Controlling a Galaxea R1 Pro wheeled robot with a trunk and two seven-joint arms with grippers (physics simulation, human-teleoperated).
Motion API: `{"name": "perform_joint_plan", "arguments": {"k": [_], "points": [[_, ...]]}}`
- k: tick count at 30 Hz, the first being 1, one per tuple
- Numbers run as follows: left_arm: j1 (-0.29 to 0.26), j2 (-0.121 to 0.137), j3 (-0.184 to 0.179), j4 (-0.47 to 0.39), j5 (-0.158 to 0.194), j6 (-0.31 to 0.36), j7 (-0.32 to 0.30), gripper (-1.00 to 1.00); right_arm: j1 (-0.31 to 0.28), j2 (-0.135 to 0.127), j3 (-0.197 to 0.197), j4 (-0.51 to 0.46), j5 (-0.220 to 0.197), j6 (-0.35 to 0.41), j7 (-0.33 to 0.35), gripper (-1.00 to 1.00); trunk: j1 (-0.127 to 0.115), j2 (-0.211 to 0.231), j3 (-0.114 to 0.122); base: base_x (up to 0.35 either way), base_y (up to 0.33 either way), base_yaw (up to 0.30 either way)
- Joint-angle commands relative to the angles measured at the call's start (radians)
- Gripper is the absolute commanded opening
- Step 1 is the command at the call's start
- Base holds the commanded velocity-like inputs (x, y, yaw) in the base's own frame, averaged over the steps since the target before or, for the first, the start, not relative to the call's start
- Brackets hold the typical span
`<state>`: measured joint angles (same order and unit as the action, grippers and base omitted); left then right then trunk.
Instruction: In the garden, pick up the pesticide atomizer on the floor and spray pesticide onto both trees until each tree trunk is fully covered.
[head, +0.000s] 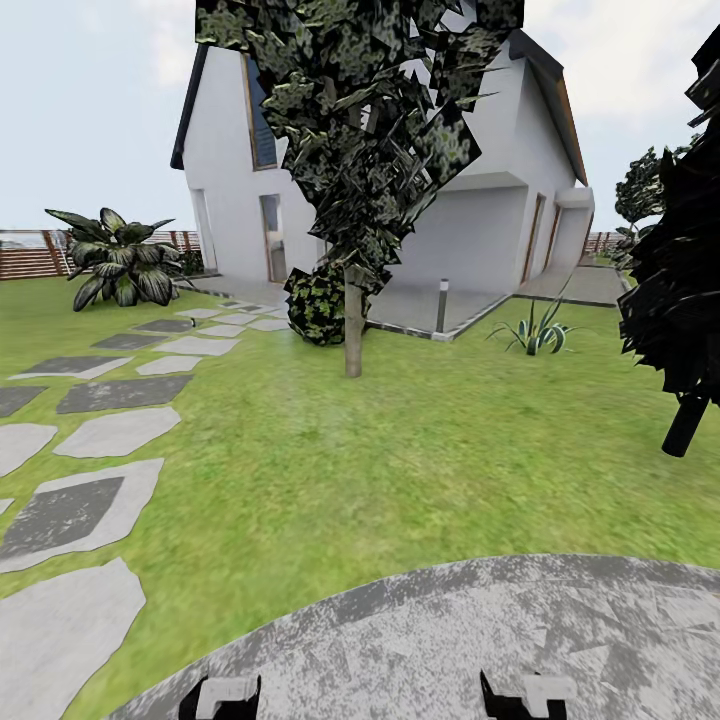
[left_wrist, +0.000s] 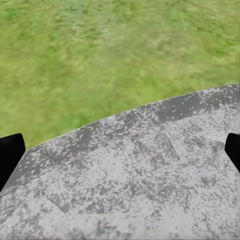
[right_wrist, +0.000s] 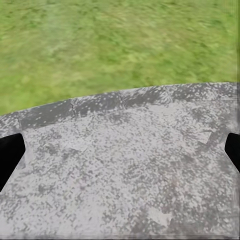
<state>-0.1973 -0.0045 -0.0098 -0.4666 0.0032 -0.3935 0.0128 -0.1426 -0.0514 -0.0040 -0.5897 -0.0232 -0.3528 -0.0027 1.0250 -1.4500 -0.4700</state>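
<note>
The pesticide atomizer cannot be made out anywhere on the grass floor (head: 400, 470), so its place is unknown; judged from the task, it is a small bottle, likely light, rigid and smooth-sided, best pinched across the middle of its body, away from the nozzle. One tree (head: 355, 150) stands ahead, just in front of the white house (head: 470, 180); its tree trunk (head: 352, 322) is a pale, mottled, slightly tapered column under jagged dark leaves. Left of that trunk, flat grey stepping stones (head: 95, 435) cross the lawn. A rough, speckled round paving slab (head: 450, 640) lies under both arms. The left gripper (left_wrist: 120, 155) and right gripper (right_wrist: 120, 157) each hang spread and empty above it.
</note>
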Motion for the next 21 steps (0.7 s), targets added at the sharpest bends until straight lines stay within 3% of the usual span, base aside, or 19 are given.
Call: {"name": "perform_joint_plan", "arguments": {"k": [1,6,12,15,21], "points": [[0.0,0.0,0.001,0.001,0.0,-0.001,0.0,1.0,0.0,-0.001,0.0,0.006,0.0,0.0,0.0,1.0,0.0,0.0,0.0,0.072,0.0,0.0],[0.001,0.0,0.003,0.008,0.0,0.0,-0.001,1.0,0.0,0.001,0.006,0.025,0.003,0.0,0.0,1.0,0.0,0.0,0.0,0.232,0.007,0.022],[0.001,0.012,0.009,0.073,-0.002,0.003,0.002,1.0,0.0,0.004,0.004,0.051,0.003,-0.001,-0.002,1.0,0.0,0.0,-0.001,0.316,0.103,0.214],[0.001,0.025,0.053,0.086,-0.004,0.004,0.002,1.0,0.0,0.004,0.0,0.054,0.003,-0.001,-0.003,1.0,0.0,0.0,-0.003,0.309,0.163,0.267],[0.003,0.029,0.075,0.088,-0.011,0.004,0.0,1.0,0.0,0.004,-0.001,0.055,0.003,0.0,-0.003,1.0,0.0,0.0,-0.009,0.305,0.176,0.25]]}}
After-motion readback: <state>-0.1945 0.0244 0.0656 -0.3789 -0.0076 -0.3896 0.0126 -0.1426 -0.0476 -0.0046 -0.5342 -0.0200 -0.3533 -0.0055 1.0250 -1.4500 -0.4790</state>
